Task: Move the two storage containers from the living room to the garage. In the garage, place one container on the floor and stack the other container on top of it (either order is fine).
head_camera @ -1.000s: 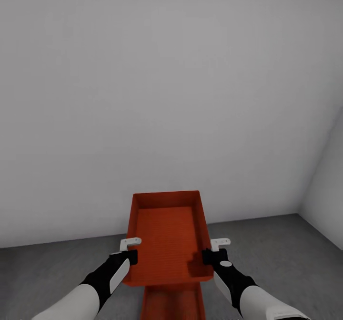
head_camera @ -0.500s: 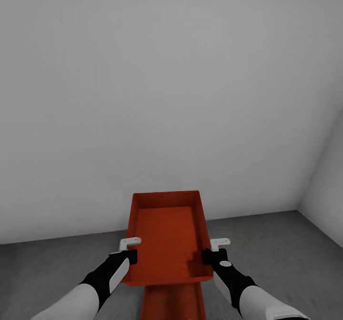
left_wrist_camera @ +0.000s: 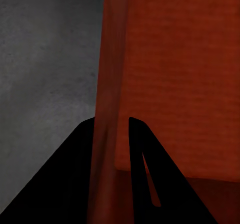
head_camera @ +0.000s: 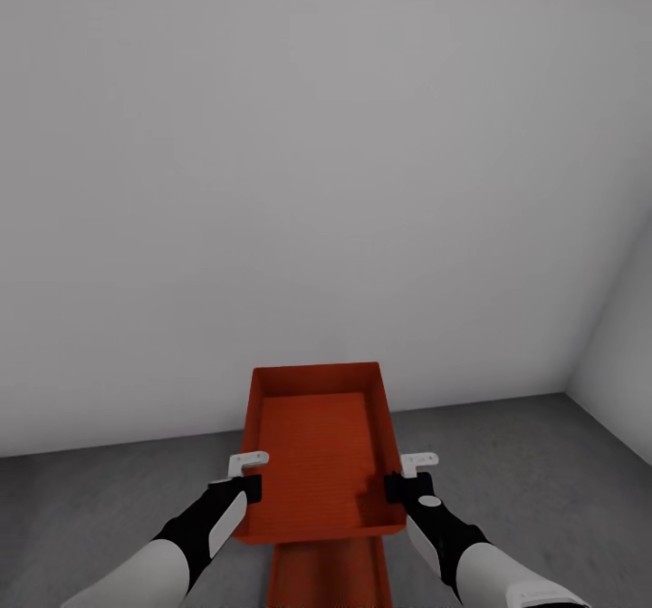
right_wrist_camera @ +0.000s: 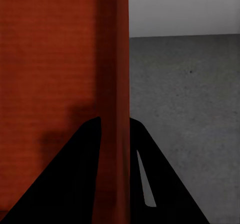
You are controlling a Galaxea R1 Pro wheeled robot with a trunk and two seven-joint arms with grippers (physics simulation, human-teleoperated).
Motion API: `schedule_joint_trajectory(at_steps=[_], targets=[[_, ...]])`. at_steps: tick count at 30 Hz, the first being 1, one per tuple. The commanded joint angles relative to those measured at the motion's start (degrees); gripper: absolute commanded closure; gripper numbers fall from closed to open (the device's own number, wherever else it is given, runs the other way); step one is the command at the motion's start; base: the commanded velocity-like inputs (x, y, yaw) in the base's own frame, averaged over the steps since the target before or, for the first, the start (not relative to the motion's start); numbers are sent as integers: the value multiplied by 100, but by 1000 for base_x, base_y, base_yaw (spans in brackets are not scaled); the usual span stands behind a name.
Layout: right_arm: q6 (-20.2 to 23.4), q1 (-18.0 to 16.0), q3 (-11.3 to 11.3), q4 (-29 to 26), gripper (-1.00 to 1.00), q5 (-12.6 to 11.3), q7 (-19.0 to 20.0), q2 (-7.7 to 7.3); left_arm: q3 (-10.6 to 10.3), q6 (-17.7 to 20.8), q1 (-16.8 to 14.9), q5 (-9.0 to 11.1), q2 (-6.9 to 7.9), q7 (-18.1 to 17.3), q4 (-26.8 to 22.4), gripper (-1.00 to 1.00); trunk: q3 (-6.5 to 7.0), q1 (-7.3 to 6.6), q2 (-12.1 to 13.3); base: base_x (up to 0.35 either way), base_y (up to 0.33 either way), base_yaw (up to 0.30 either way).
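Between both claws (head_camera: 251,472), upper container (head_camera: 317,454).

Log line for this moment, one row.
place: garage floor | left gripper: shut on upper container | right gripper: same | lower container: directly beneath

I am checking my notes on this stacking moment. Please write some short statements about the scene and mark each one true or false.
1. Both grippers grip the upper container by its side walls. True: the left gripper and the right gripper each pinch a wall.
2. A second container lies below it. True.
3. The floor is light wood. False: it is dark grey and speckled.
4. The upper container holds boxes. False: it is empty.
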Motion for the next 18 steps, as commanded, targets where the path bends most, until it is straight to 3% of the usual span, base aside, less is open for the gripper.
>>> schedule_joint_trajectory(at_steps=[1,18], targets=[[-17,-2,-130,14,100,26,-136,-82,147,-161,-7,-160,73,78,-23,100,-18,1,-7,0,0,0],[-17,-4,-130,14,100,30,-136,-87,142,-163,-7,-176,73,79,4,100,-173,1,-7,0,0,0]])
